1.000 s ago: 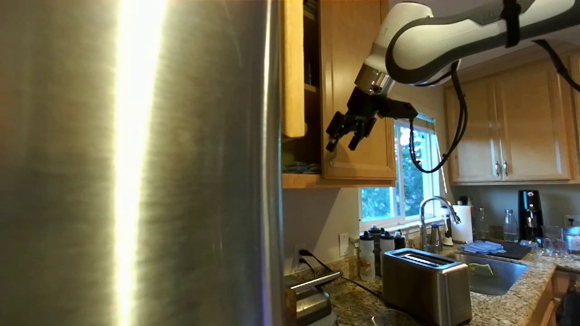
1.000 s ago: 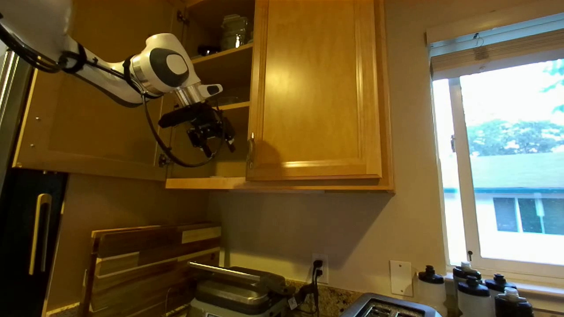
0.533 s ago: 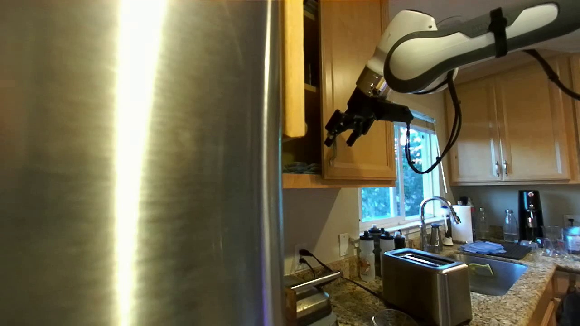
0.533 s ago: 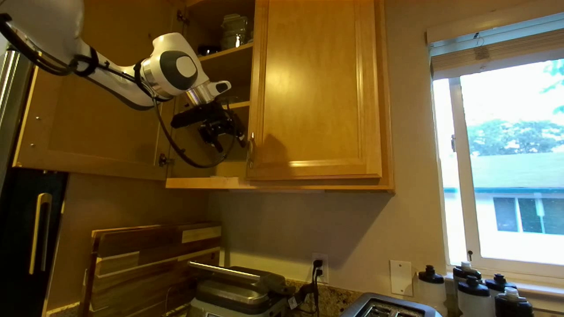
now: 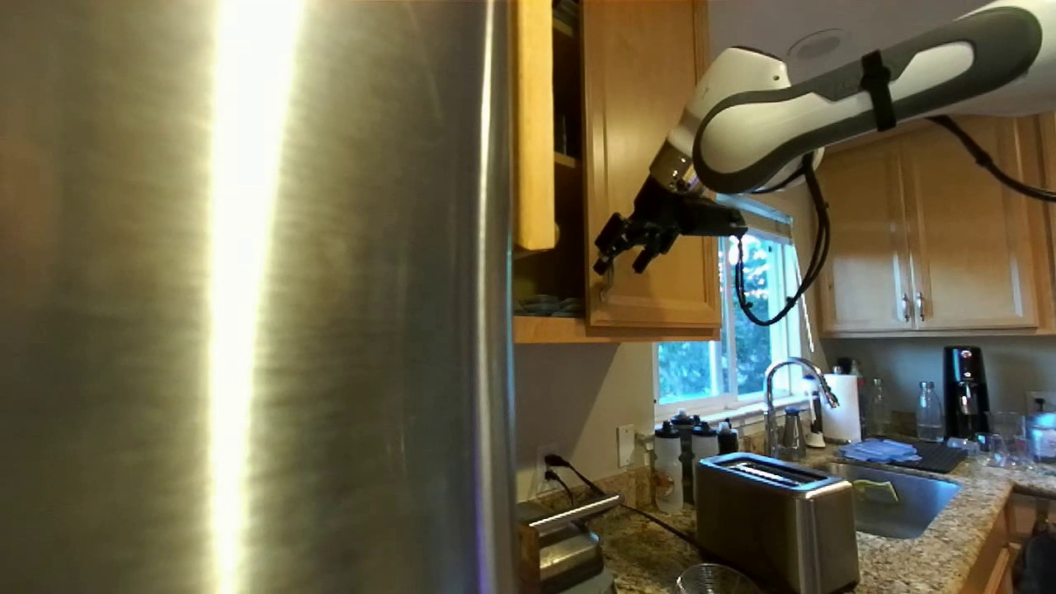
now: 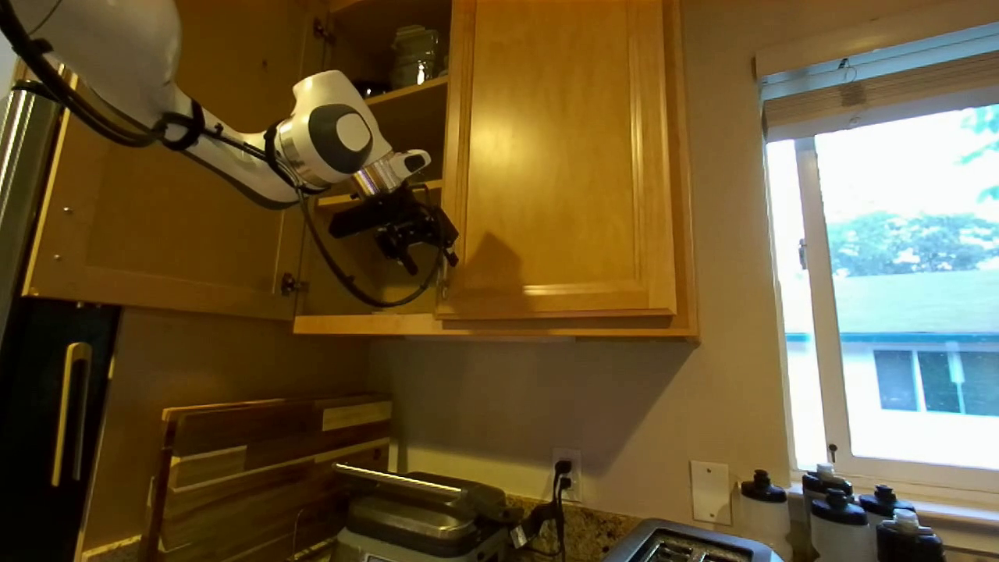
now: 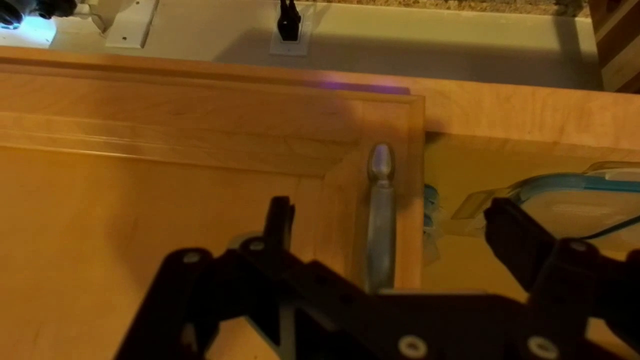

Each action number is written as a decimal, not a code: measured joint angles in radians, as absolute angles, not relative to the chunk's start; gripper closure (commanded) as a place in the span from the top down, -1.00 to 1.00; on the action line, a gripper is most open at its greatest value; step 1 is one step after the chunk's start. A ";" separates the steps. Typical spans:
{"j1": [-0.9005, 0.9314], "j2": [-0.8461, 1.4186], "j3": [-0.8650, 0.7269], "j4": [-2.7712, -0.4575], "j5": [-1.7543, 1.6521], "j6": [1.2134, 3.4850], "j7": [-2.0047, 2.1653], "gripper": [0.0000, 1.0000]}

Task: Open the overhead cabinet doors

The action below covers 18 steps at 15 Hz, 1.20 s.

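Moved since earlier frame: your gripper, closer to bar handle; jaws wide apart, empty, flanking handle in wrist view, presumably so you can pull closed door.

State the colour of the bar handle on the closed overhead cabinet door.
The bar handle is silver-grey; it shows best in the wrist view.

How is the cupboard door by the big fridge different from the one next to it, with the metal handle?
The fridge-side door stands open, while the handled door is shut. The fridge-side door shows its inner face and a hinge; the handled door shows its front, with a metal handle. Both are wooden doors of the same overhead cabinet.
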State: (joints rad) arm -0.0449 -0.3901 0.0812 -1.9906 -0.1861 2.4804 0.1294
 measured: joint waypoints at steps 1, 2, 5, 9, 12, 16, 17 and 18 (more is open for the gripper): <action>-0.045 -0.383 0.077 -1.990 -0.186 2.491 0.123 1.00; -0.045 -0.375 0.074 -1.990 -0.186 2.502 0.119 1.00; -0.045 -0.349 0.070 -1.982 -0.186 2.524 0.117 0.37; -0.037 -0.326 0.076 -1.963 -0.186 2.551 0.108 -0.19; -0.036 -0.325 0.075 -1.958 -0.185 2.552 0.092 -0.53; -0.036 -0.336 0.071 -1.966 -0.184 2.549 0.087 -0.75; -0.036 -0.336 0.071 -1.967 -0.184 2.549 0.085 -0.77; -0.036 -0.337 0.070 -1.968 -0.184 2.549 0.083 -0.76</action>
State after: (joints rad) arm -0.0360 -0.3370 0.0702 -1.9677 -0.1838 2.5492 0.0827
